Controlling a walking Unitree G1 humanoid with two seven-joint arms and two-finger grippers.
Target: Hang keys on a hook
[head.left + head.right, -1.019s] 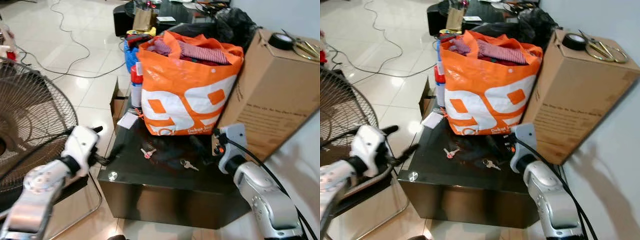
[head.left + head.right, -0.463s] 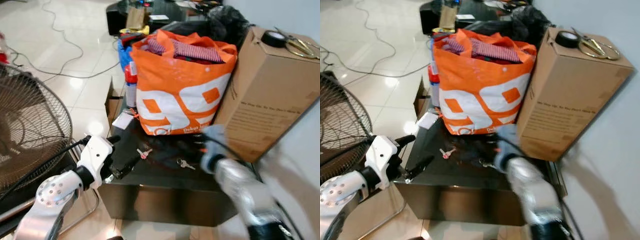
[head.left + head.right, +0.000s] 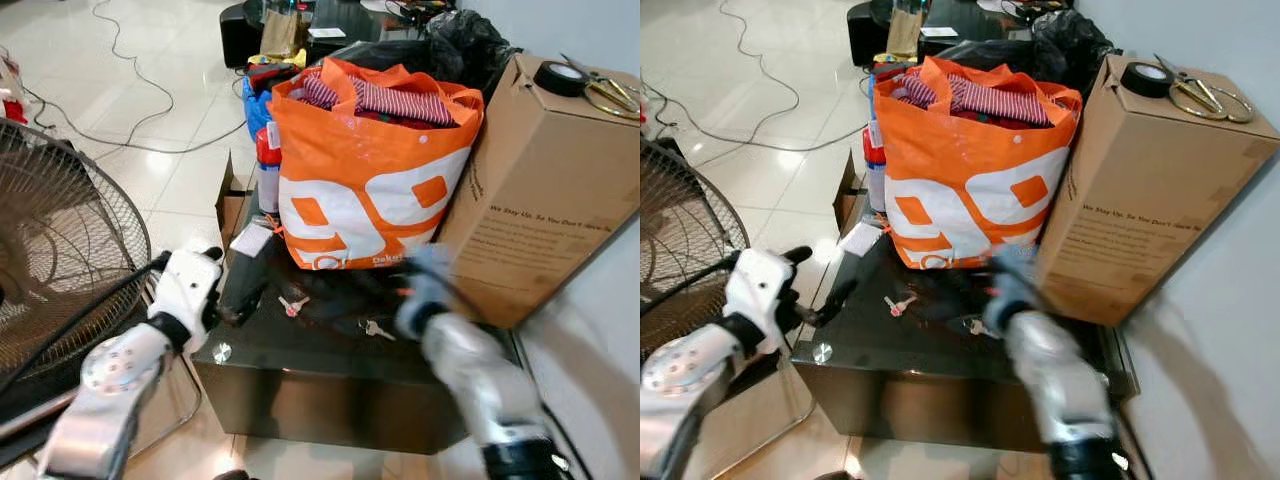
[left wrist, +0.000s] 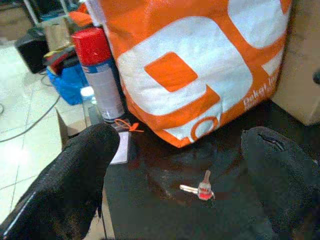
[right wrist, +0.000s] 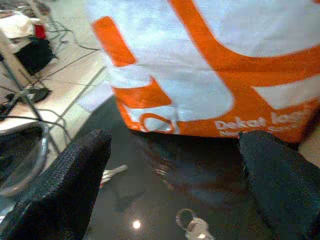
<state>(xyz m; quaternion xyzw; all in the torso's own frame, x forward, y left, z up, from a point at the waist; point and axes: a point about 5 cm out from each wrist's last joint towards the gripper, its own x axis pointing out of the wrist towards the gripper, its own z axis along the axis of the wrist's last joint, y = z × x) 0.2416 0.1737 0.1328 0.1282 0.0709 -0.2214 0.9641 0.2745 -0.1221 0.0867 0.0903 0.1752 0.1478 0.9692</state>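
Left gripper has advanced over table's left edge, fingers wide, empty | right gripper spread, empty, above silver keys | red-tagged keys near orange bag

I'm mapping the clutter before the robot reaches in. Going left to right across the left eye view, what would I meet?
fan → left gripper → red-tagged key → silver keys → right gripper, blurred → cardboard box
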